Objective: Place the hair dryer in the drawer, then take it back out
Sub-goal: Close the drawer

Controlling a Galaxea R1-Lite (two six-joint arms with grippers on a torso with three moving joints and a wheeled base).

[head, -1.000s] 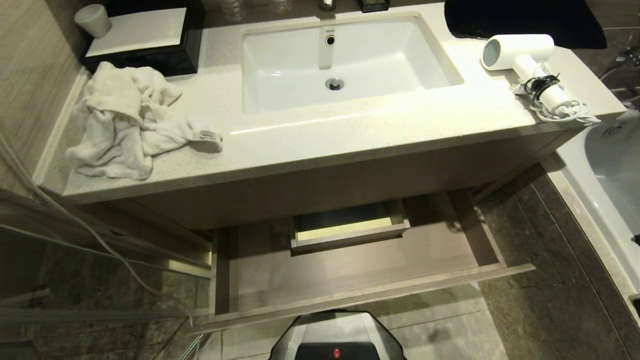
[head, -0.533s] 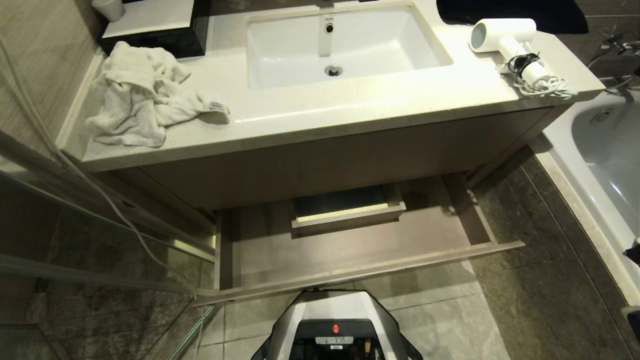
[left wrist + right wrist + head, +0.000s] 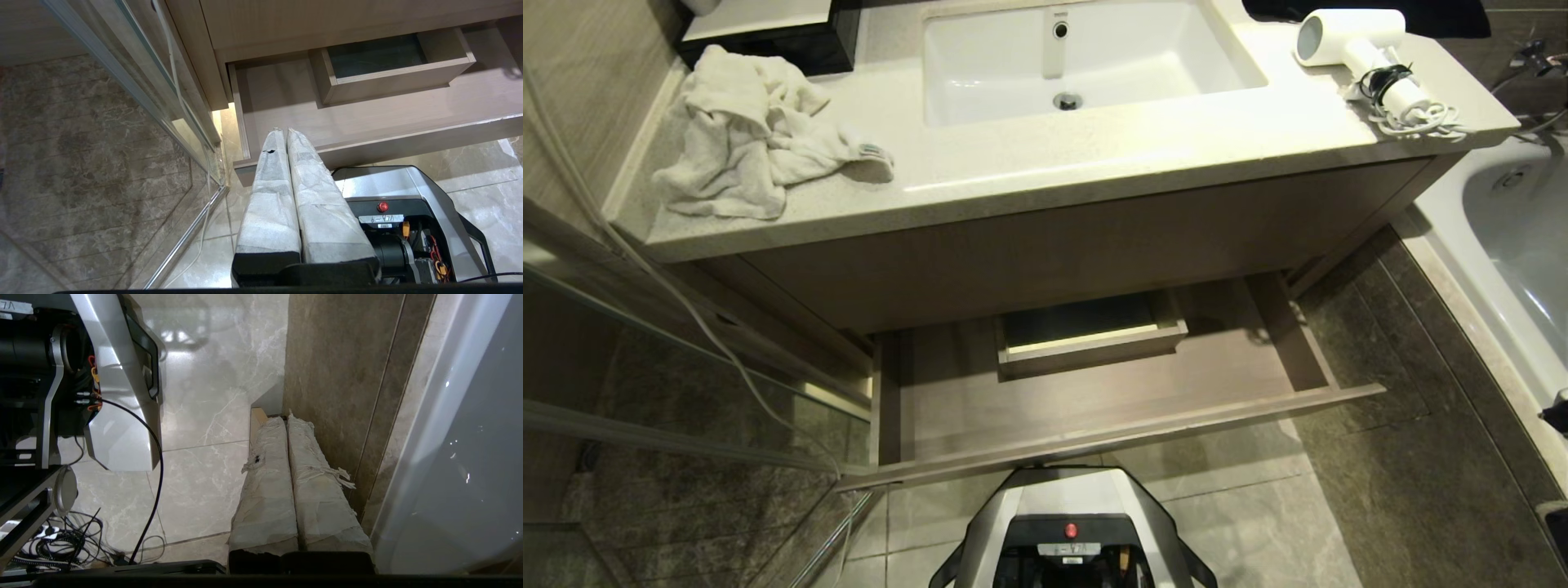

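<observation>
The white hair dryer (image 3: 1356, 37) lies on the counter's far right corner, its coiled cord bound beside the handle. Below the vanity the grey-brown drawer (image 3: 1094, 400) stands pulled open with nothing in it, a boxed cut-out at its mid-back. In the left wrist view my left gripper (image 3: 284, 130) is shut and empty, hanging above the drawer's (image 3: 367, 118) front left corner. My right gripper (image 3: 286, 416) is shut and empty too, low over the floor tiles beside the bathtub's wall. Only the right arm shows in the head view, at the far right edge.
A crumpled white towel (image 3: 743, 131) lies on the counter's left, next to the sink (image 3: 1086, 57). A bathtub (image 3: 1519, 245) borders the right side and a glass shower panel (image 3: 645, 392) the left. My base (image 3: 1070, 531) stands just before the drawer front.
The whole head view has shifted: the vanity sits higher in the picture and more of my base shows. The hair dryer, towel and open drawer have not moved.
</observation>
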